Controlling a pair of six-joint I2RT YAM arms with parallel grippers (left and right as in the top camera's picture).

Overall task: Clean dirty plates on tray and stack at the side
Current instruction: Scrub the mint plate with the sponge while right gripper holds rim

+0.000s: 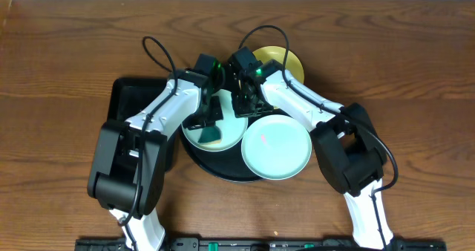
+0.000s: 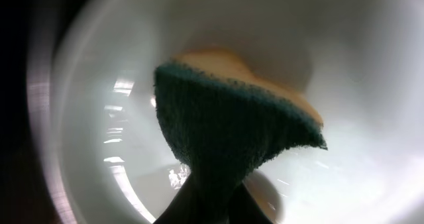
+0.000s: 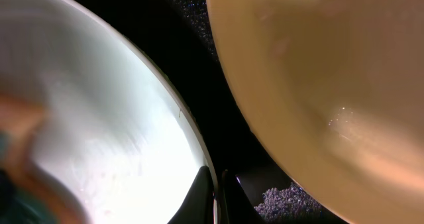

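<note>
Green-and-yellow sponge (image 2: pixel 232 131) is clenched in my left gripper (image 1: pixel 211 123) and pressed onto the left mint plate (image 1: pixel 194 137) on the black tray (image 1: pixel 215 168). My right gripper (image 3: pixel 215 196) pinches that plate's far-right rim, just beside the yellow plate (image 1: pixel 291 62). The right mint plate (image 1: pixel 276 148) overhangs the tray's near-right edge.

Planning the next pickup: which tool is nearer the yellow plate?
Right. The right tool sits beside the yellow plate; the left tool holds a sponge in a mint plate farther away.
</note>
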